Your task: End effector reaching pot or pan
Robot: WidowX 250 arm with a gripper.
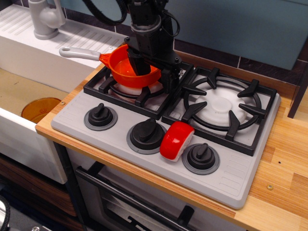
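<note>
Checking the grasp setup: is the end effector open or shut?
Open: the end effector straddles the orange saucepan rim, one finger inside, one outside.

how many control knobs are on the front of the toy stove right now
3, in a row along the stove's grey front panel: left knob, middle knob, and right knob, with the red-and-white block resting between the last two. None looks hidden.

No readable text from my seat.

I find no lettering, brand, number or sign on the orange pot (126,67), the gripper (150,73), the stove top (226,180), its three black knobs (146,133) or the red-and-white block (176,140). The knob rings are plain grey, with no markings I can resolve. The tap (44,17) and the amber dish (39,108) carry nothing legible either.
</note>
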